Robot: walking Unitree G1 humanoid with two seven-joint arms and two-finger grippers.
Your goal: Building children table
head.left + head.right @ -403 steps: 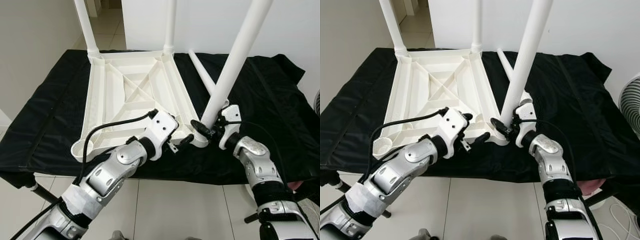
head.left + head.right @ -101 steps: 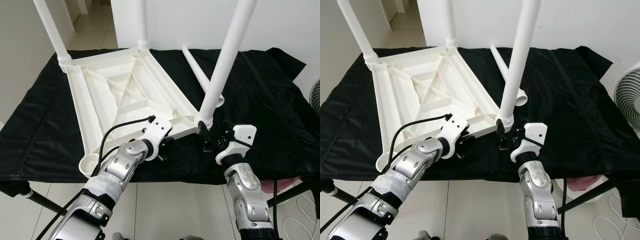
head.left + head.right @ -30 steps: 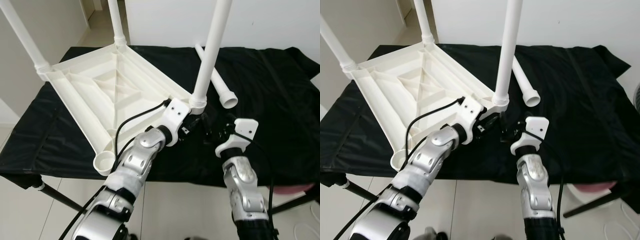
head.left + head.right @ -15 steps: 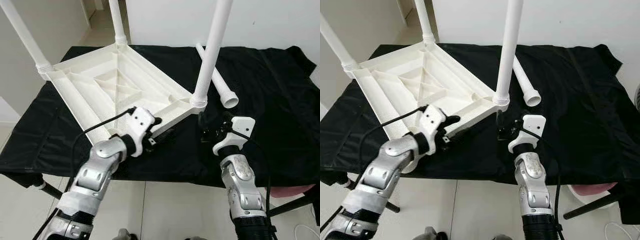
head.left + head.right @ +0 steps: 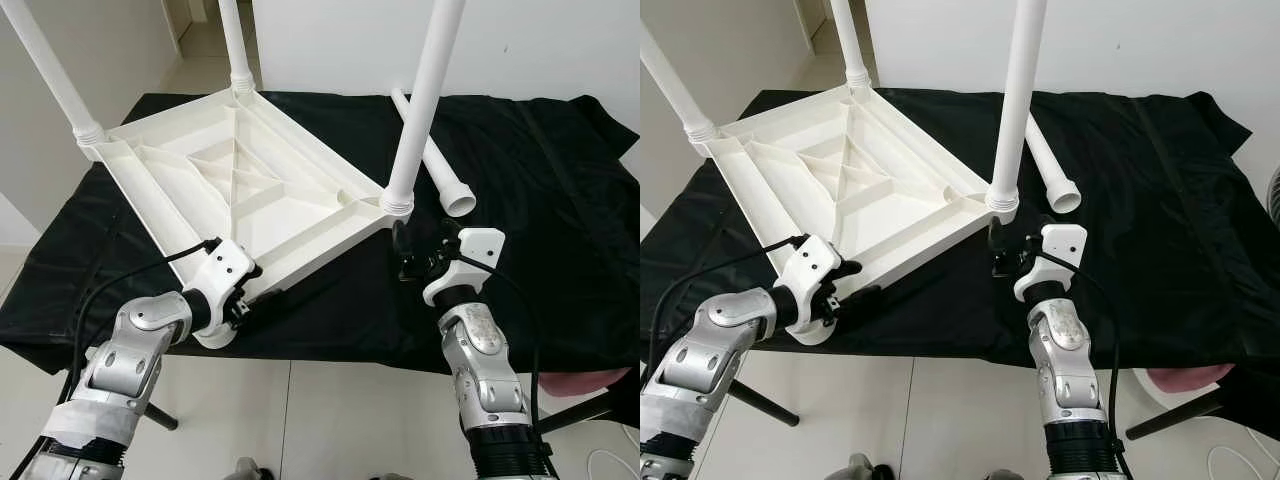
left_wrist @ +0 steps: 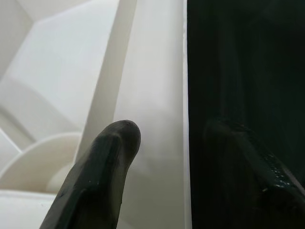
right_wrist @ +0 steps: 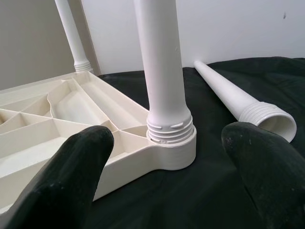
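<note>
A white plastic table top (image 5: 240, 190) lies upside down on a black cloth. Three white legs stand screwed into its corners; the nearest leg (image 5: 420, 110) is at the near right corner. A fourth leg (image 5: 432, 160) lies loose on the cloth behind it. The near left corner socket (image 5: 212, 335) holds no leg. My left gripper (image 5: 268, 298) is open at the top's near edge beside that socket, one finger (image 6: 102, 176) over the white rim and the other over the cloth. My right gripper (image 5: 995, 250) is open, just short of the near leg's base (image 7: 169, 133).
The black cloth (image 5: 540, 200) covers a raised work surface whose front edge runs just below both grippers. A white wall (image 5: 550, 50) stands behind, with tiled floor (image 5: 330, 420) below. A dark stand leg (image 5: 760, 400) slants under the near left side.
My left gripper has slid left along the top's near edge, from the near right leg corner to the empty socket. My right gripper has opened and lifted a little.
</note>
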